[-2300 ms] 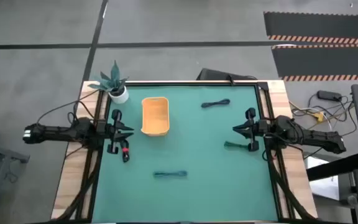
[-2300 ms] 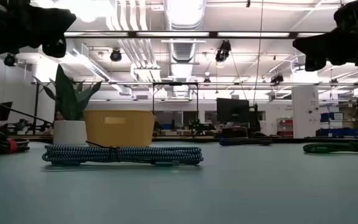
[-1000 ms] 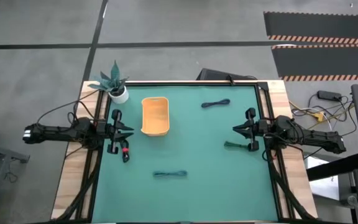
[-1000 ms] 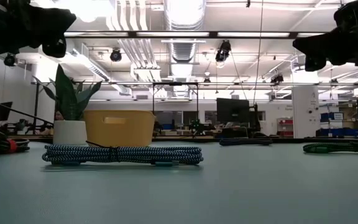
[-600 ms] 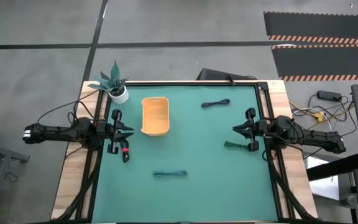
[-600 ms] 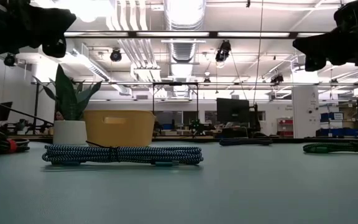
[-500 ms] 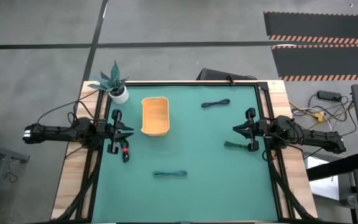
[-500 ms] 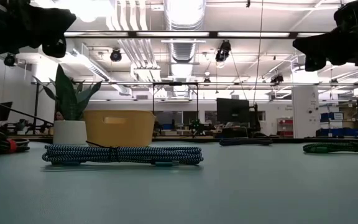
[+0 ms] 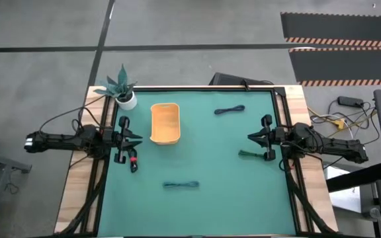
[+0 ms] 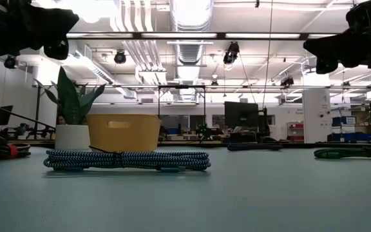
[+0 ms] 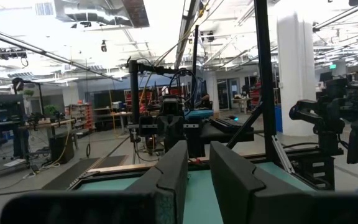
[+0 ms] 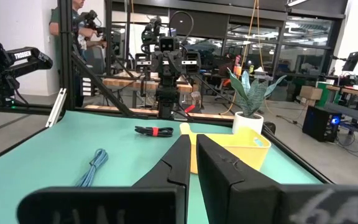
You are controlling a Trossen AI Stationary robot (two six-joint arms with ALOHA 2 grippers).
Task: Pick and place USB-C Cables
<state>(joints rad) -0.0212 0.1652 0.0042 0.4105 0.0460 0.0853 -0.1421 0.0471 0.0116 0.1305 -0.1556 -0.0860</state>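
Four USB-C cable bundles lie flat on the green mat. The blue-purple one [image 9: 229, 110] is at the far right, the dark green one [image 9: 250, 154] lies under my right gripper, the teal-blue one [image 9: 180, 185] [image 10: 127, 160] is near the front, and the black-and-red one [image 9: 133, 162] [image 12: 154, 130] is beside my left gripper. The yellow tray [image 9: 165, 123] stands on the mat at the far left. My left gripper [image 9: 139, 139] [image 11: 199, 149] hovers at the left edge with a narrow empty gap between its fingers. My right gripper [image 9: 250, 137] [image 12: 192, 138] hovers shut at the right edge.
A potted plant [image 9: 123, 91] stands at the far left corner, next to the tray. Black frame rails [image 9: 287, 125] run along the table's sides. A person [image 12: 73, 18] stands in the room beyond the left edge. Bare mat [image 9: 204, 149] lies between the two grippers.
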